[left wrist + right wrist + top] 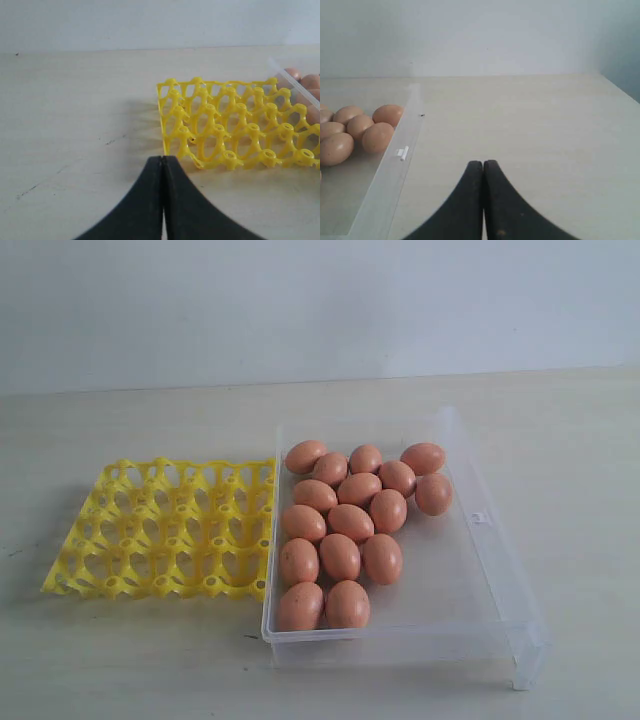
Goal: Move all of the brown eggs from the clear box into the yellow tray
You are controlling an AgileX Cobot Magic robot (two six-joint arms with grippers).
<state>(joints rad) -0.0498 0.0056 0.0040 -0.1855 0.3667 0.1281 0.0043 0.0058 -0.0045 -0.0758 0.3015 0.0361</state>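
Several brown eggs lie clustered in the left part of the clear box in the exterior view. The yellow tray sits just left of the box, its cups bare. Neither arm shows in the exterior view. In the left wrist view my left gripper is shut with nothing in it, close to a corner of the yellow tray. In the right wrist view my right gripper is shut and holds nothing, over bare table beside the clear box, where brown eggs show.
The pale wooden table runs to a white wall at the back. A small latch sits on the box's right wall. The table's right edge shows in the right wrist view.
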